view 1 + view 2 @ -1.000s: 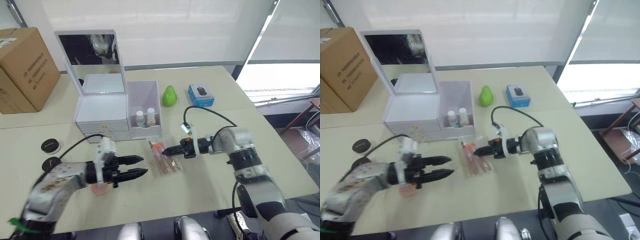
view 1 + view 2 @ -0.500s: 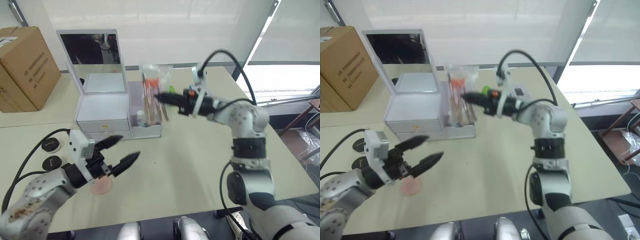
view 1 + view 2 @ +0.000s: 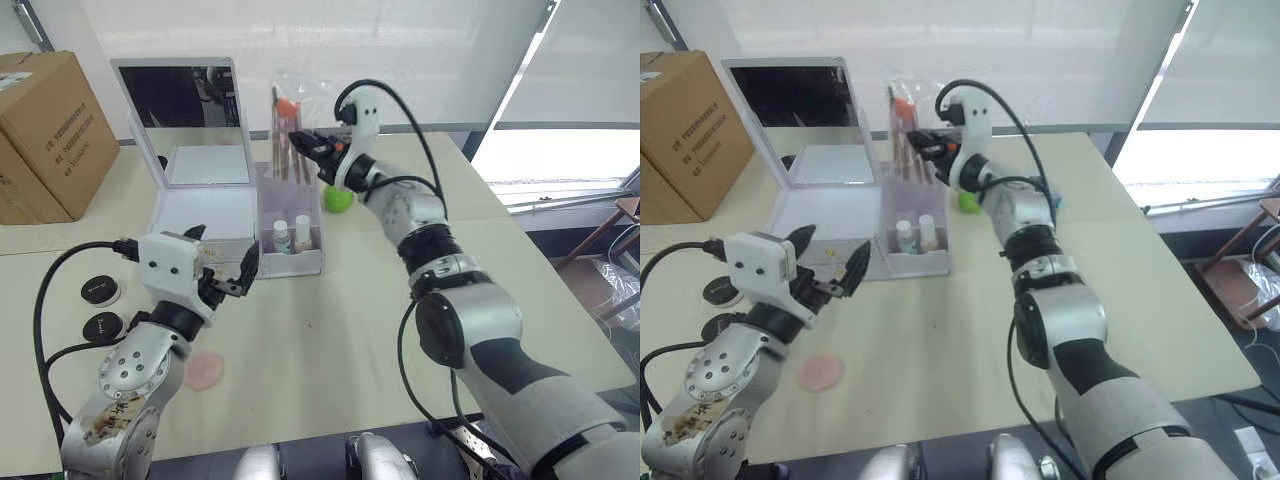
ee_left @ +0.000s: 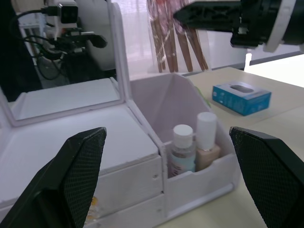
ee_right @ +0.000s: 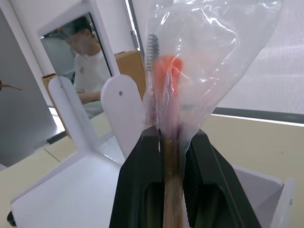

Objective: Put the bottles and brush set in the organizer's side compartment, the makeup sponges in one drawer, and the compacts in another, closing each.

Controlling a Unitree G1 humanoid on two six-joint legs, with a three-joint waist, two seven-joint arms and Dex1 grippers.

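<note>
I see the table [image 3: 560,330] carrying a brown cardboard box [image 3: 45,135] at its far left. The organizer [image 3: 205,225] stands at the far centre, mirror [image 3: 180,105] upright, both drawers shut. Its side compartment [image 3: 290,215] on the right holds both bottles [image 3: 292,235] upright, side by side against the low front wall.

My right gripper [image 3: 303,142] is raised above the far end of the side compartment, fingers pinched on the brush set [image 3: 284,130], which stands roughly upright in its clear bag; whether its lower end is inside the bin I cannot tell. My left gripper [image 3: 222,268] sits in front of the drawers, fingers spread wide and holding nothing.

A green pear-shaped object [image 3: 340,198] lies right of the organizer, with a small blue box [image 3: 1052,203] beyond the right arm. Two compacts [image 3: 102,308] sit at the near left of the table. One makeup sponge [image 3: 203,370] lies flat at the near side, beside my left arm.
</note>
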